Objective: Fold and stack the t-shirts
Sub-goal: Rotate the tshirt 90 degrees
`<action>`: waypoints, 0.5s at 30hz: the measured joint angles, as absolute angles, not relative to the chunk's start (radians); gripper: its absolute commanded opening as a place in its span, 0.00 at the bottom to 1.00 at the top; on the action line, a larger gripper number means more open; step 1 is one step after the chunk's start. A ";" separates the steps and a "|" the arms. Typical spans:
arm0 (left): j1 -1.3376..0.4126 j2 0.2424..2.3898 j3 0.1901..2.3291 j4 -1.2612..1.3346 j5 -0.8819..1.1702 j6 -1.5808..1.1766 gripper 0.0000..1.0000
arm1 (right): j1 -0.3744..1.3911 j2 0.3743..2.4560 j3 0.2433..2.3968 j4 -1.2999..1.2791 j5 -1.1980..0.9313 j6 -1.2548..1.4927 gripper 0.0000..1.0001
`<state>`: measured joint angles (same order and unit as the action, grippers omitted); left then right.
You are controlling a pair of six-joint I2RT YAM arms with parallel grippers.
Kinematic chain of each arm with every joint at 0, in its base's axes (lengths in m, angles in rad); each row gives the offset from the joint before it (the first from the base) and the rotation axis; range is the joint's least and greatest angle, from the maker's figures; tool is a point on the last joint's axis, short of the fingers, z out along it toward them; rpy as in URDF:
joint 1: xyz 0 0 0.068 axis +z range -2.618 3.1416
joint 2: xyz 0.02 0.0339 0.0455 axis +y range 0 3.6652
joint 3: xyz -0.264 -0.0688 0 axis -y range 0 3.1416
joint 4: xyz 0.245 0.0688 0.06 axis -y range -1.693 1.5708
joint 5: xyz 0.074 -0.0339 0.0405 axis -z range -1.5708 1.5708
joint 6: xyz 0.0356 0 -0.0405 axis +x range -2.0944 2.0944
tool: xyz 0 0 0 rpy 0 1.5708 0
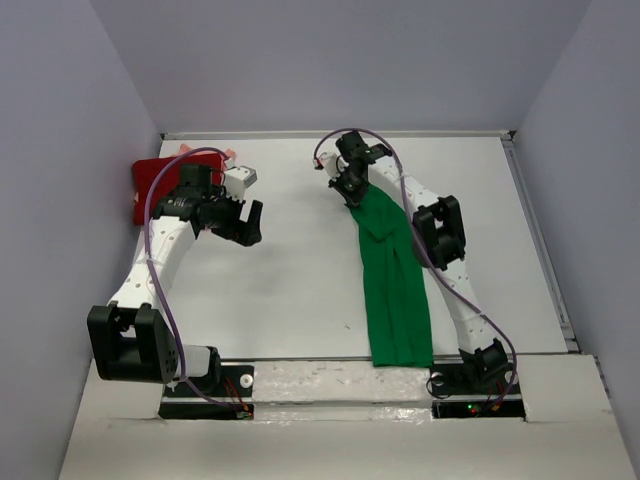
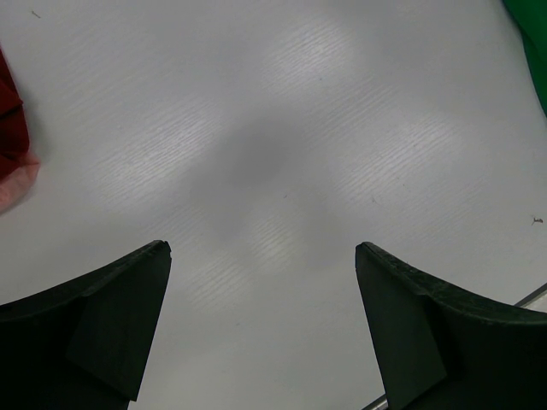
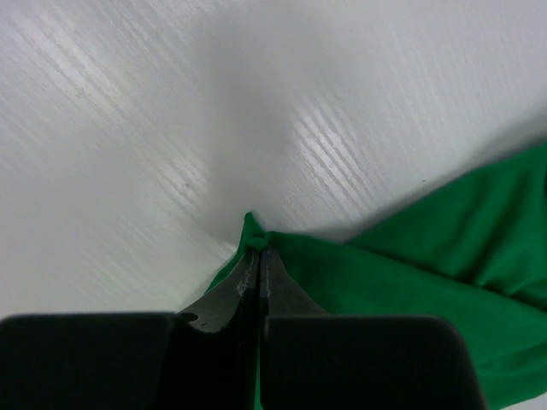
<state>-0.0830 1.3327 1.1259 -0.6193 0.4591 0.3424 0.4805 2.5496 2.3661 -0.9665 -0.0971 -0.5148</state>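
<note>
A bright green t-shirt (image 1: pixel 395 285) lies as a long folded strip from the table's near edge up to the far middle. My right gripper (image 1: pixel 352 188) is shut on its far end; in the right wrist view the fingertips pinch a small bunch of green cloth (image 3: pixel 256 239), and more green t-shirt (image 3: pixel 427 282) trails right. A dark red t-shirt (image 1: pixel 152 186) lies folded at the far left, with a pale pink edge (image 1: pixel 228 153) showing behind it. My left gripper (image 1: pixel 252 222) hangs open over bare table, right of the red t-shirt (image 2: pixel 10 120), holding nothing. The pink edge (image 2: pixel 17 184) shows at the left.
Grey walls close in the white table (image 1: pixel 300 290) on three sides. A raised metal rail (image 1: pixel 540 240) runs along its right edge. The arm bases stand on a white strip (image 1: pixel 330 385) at the near edge.
</note>
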 measured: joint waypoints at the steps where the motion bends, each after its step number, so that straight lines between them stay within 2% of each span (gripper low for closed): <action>1: -0.083 1.332 1.126 -0.619 0.459 0.342 0.99 | 0.482 2.550 2.366 -0.963 -0.085 -0.514 0.00; 15: -0.083 1.332 1.126 -0.619 0.460 0.342 0.99 | 0.439 2.546 2.368 -0.956 0.010 -0.500 0.00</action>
<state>-0.0830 1.3323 1.1255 -0.6186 0.4599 0.3424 0.4393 2.5462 2.3680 -0.9558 0.0101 -0.4995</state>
